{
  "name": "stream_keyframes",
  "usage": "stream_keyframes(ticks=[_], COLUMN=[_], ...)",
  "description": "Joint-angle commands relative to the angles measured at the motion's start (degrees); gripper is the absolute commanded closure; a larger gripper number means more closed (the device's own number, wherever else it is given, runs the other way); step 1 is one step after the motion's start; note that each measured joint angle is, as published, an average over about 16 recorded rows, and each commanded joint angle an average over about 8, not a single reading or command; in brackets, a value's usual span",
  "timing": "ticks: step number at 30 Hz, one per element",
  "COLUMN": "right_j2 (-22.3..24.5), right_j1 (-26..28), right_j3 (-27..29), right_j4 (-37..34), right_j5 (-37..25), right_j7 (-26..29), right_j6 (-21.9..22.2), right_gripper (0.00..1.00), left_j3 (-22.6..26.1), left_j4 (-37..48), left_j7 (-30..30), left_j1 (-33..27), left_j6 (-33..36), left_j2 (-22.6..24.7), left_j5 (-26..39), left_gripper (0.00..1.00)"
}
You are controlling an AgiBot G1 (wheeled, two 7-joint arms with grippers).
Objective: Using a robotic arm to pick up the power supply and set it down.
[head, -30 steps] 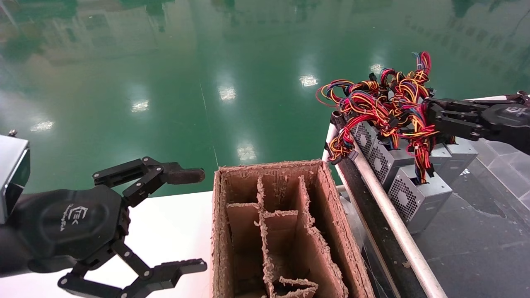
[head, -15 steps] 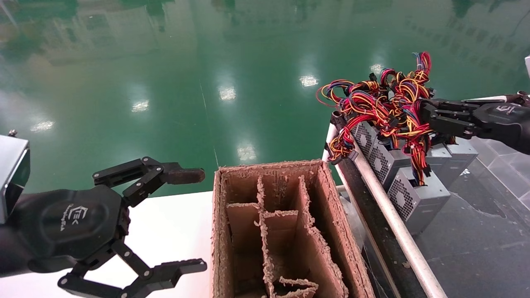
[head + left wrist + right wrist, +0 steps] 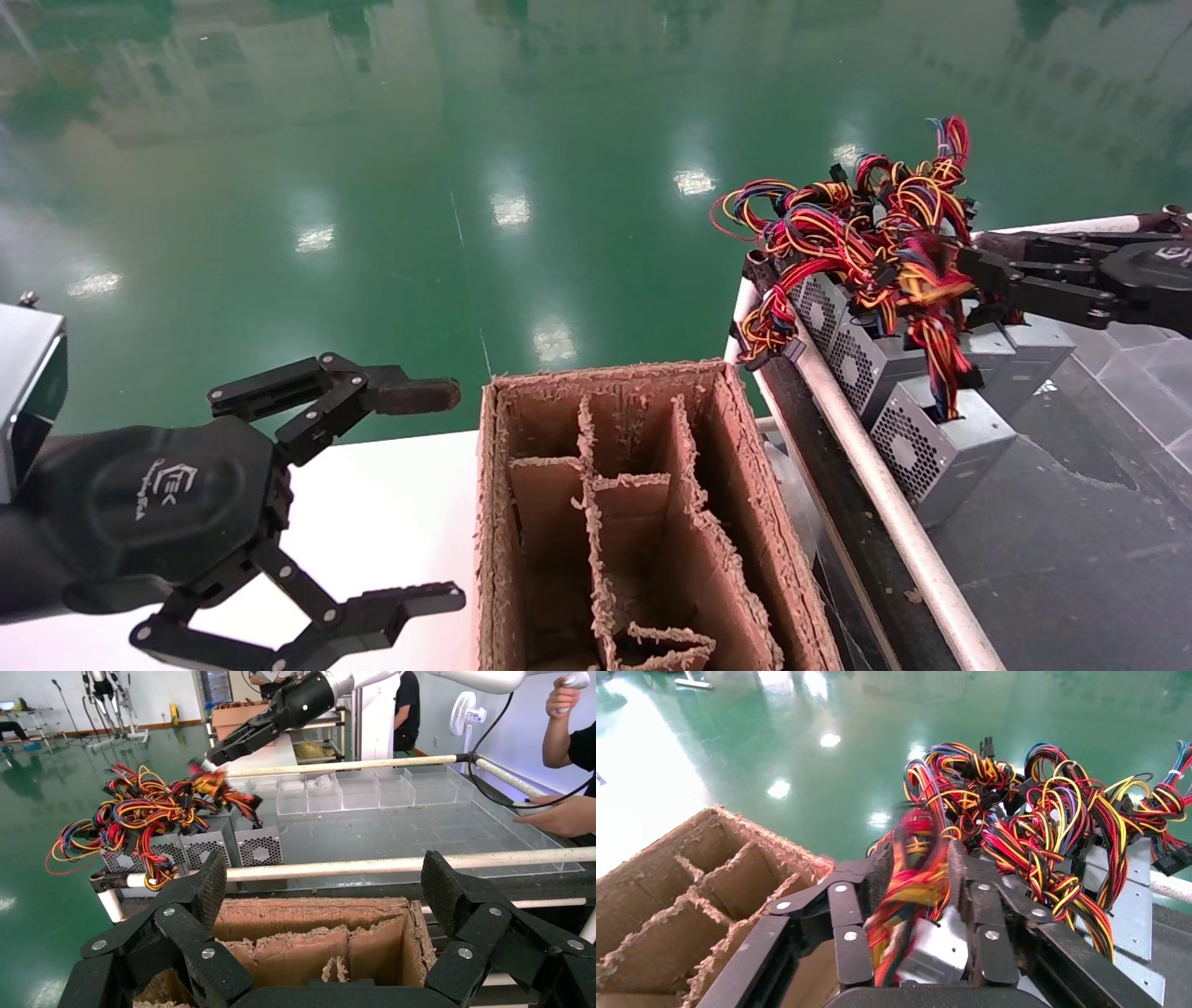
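Several grey power supplies with mesh faces stand in a row on the dark shelf at the right, their red, yellow and black wires tangled above them. The nearest power supply [image 3: 941,447] [image 3: 938,946] has its wire bundle [image 3: 931,321] [image 3: 912,881] between the fingers of my right gripper [image 3: 989,270] [image 3: 916,871], which reaches in from the right on the robotic arm. In the left wrist view the right gripper [image 3: 219,754] is at the wires [image 3: 211,782] above the row. My left gripper [image 3: 445,497] [image 3: 320,896] hangs open and empty beside the box.
A worn cardboard box [image 3: 745,447] with dividers stands in the middle, on a white table [image 3: 391,522]. A white rail [image 3: 885,503] runs along the shelf's edge between box and power supplies. Clear trays [image 3: 365,790] and a person's hand [image 3: 555,815] lie beyond the shelf.
My right gripper barely moved, and its jaws opened slightly on the nearest supply's bundle. The left arm has not moved.
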Motion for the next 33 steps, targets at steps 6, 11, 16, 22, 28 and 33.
stream_keyframes(ticks=[6, 11, 16, 22, 28, 33], right_j2=[1.9, 3.3, 4.1, 3.7, 2.7, 1.8], right_j1=[1.1, 0.4, -1.0, -2.6, -5.0, -7.1], right_j3=[-0.4, 1.4, 4.3, 6.4, 7.9, 9.2], right_j4=[2.4, 3.6, 3.9, 5.2, 7.4, 9.3], right_j5=[-1.2, 2.4, 7.8, 10.4, 10.9, 11.3], right_j7=[2.2, 1.7, -0.8, -2.6, -3.5, -4.3], right_j6=[-0.7, -1.2, -1.3, -1.8, -3.4, -4.7], right_gripper=[0.00, 0.00, 0.00, 0.00, 0.00, 0.00], left_j3=[0.0, 0.0, 0.0, 0.1, 0.1, 0.1], left_j4=[0.0, 0.0, 0.0, 0.0, 0.1, 0.1], left_j7=[0.0, 0.0, 0.0, 0.0, 0.1, 0.1], left_j1=[0.0, 0.0, 0.0, 0.0, 0.0, 0.0], left_j6=[0.0, 0.0, 0.0, 0.0, 0.0, 0.0], left_j2=[0.0, 0.0, 0.0, 0.0, 0.0, 0.0], left_j5=[0.0, 0.0, 0.0, -0.1, -0.1, -0.1], left_gripper=[0.00, 0.00, 0.00, 0.00, 0.00, 0.00])
